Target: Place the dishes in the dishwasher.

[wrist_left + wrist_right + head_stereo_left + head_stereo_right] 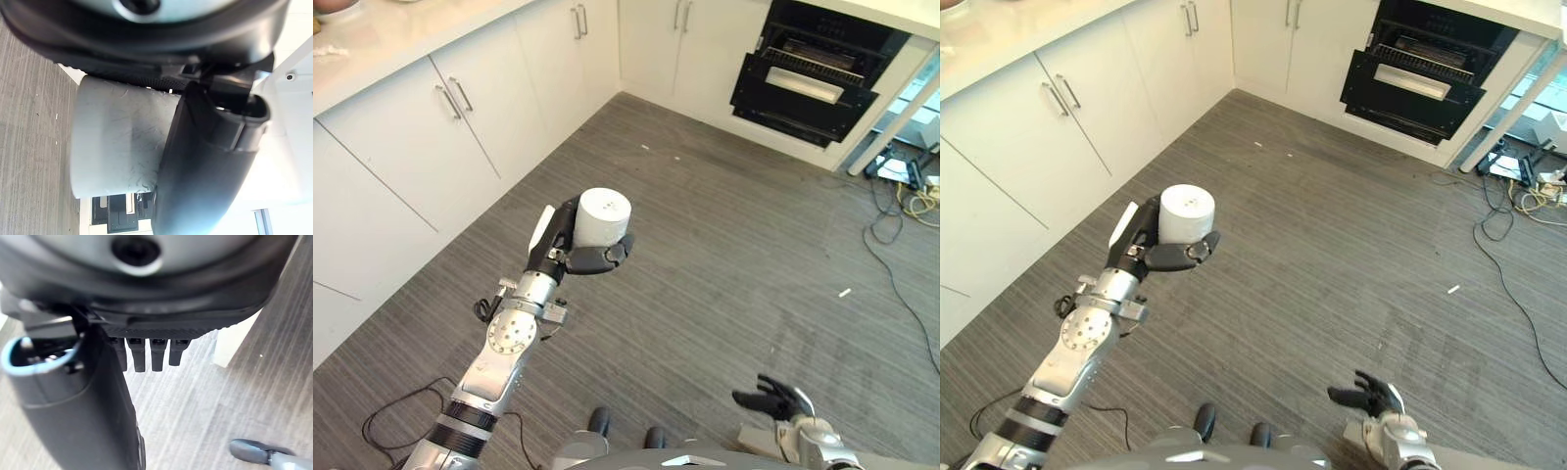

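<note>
**White paper roll held aloft in left hand, kitchen floor**

Right hand (1371, 397): low at the near edge, fingers straight and relaxed, empty. Left hand (576, 250): raised over the grey wood-grain floor (724, 255), fingers and thumb curled round a white cylindrical paper roll, which stands upright, flat end up. White cabinets (431, 137) with bar handles run along the robot's left under a pale tabletop (382, 49). Black dishwasher (813, 73) at the far wall, door partly lowered, well apart from the roll.
</note>
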Controlling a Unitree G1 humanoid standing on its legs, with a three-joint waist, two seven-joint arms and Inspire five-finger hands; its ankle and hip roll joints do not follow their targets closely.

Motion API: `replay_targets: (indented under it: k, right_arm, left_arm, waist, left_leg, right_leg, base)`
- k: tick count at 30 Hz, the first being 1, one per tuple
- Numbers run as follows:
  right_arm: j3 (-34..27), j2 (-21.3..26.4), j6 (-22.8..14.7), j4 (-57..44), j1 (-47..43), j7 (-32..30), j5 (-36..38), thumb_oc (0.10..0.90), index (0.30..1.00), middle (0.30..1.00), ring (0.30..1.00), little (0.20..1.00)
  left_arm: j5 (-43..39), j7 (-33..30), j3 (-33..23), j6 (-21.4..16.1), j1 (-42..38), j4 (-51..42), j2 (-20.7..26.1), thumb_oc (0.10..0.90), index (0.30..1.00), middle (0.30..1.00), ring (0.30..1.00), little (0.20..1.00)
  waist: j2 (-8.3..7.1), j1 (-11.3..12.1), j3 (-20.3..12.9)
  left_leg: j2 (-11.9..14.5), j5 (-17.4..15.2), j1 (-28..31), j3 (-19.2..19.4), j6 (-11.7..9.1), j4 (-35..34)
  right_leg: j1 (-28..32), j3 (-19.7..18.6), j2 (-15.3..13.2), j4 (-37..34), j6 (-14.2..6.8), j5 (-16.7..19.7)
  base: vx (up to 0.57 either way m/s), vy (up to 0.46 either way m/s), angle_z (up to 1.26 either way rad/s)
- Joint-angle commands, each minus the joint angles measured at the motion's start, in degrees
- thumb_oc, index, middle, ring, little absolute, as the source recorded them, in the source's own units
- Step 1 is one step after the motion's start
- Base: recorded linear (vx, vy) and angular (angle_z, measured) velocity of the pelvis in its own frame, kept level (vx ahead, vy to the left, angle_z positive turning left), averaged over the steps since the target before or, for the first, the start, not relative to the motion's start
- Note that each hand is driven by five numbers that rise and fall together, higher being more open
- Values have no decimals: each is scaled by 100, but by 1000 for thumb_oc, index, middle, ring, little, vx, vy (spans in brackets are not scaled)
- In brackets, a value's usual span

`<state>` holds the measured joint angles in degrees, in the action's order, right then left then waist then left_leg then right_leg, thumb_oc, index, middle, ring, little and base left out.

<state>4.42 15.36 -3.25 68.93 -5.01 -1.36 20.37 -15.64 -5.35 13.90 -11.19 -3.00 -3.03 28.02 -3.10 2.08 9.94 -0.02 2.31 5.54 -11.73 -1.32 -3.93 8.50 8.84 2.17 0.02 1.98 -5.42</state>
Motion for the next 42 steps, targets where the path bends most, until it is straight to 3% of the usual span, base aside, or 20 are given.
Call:
replay_targets:
  k: [1,7,14,32,36,37,38,39,40,42]
  right_arm:
    - [40,-62,43,167,649,-71,-81,800,900,900,900,900]
    - [-131,-32,51,284,868,-105,-103,800,900,900,900,900]
    - [-5,-121,73,216,970,-19,-231,800,900,900,900,900]
    - [120,-112,15,97,812,-92,-346,800,900,900,900,900]
    - [93,-148,25,75,800,-106,-409,800,900,900,900,900]
    - [104,-180,19,79,677,-139,-415,800,900,900,900,900]
    - [101,-205,24,75,637,-141,-417,800,900,900,900,900]
    - [90,-226,43,92,596,-158,-424,800,900,900,900,900]
    - [88,-227,44,94,590,-159,-425,800,900,900,900,900]
    - [62,-222,68,185,515,-208,-467,800,900,900,900,900]
  left_arm:
    - [42,-112,-586,-629,-715,-691,1,400,300,300,300,300]
    - [74,-80,-500,-630,-708,-606,9,400,300,300,300,300]
    - [336,-136,-501,-588,-703,-594,57,400,300,300,300,300]
    - [658,-343,-498,-588,-700,-576,93,400,300,300,300,300]
    - [662,-383,-523,-557,-667,-547,63,400,300,300,300,300]
    - [671,-460,-645,-578,-626,-513,113,400,300,300,300,300]
    - [659,-473,-711,-593,-599,-500,147,400,300,300,300,300]
    - [656,-504,-775,-596,-583,-483,176,400,300,300,300,300]
    - [656,-505,-776,-596,-587,-483,176,400,300,300,300,300]
    - [705,-573,-923,-601,-539,-513,253,400,300,300,300,300]
  waist:
    - [-50,-272,-133]
    - [-70,-477,-187]
    - [-105,-585,-351]
    - [-102,-535,-442]
    - [-126,-570,-210]
    - [-105,-482,-54]
    - [-61,-392,-1]
    - [-3,-319,31]
    - [-4,-329,31]
    - [48,-225,56]
  left_leg:
    - [-265,-352,-180,136,-251,131]
    - [-193,-424,-224,425,-297,168]
    - [-180,-454,-45,660,-172,6]
    - [-199,-599,217,765,10,-84]
    - [-223,-585,34,1026,32,127]
    - [-54,-615,-143,1465,-53,257]
    - [47,-598,-192,1664,-94,284]
    - [121,-549,-259,1799,-126,314]
    - [121,-549,-269,1789,-129,320]
    - [188,-386,-452,2064,-157,398]
  right_leg:
    - [-39,42,-646,-68,-851,189]
    - [57,241,-698,-139,-862,172]
    - [10,-12,-725,-22,-895,222]
    - [-49,-420,-728,136,-948,207]
    - [-336,-478,-807,362,-1084,503]
    - [-619,-217,-925,381,-1255,834]
    - [-751,75,-1016,428,-1294,942]
    - [-825,443,-1108,562,-1299,876]
    - [-841,452,-1113,593,-1298,858]
    - [-649,1021,-1244,1129,-1264,554]
  base:
    - [-5,-4,26]
    - [12,8,7]
    - [48,42,-16]
    - [17,30,-2]
    - [-158,42,0]
    - [-278,-66,1]
    - [-397,-46,0]
    - [-209,4,-1]
    - [-245,42,1]
    - [-388,51,3]
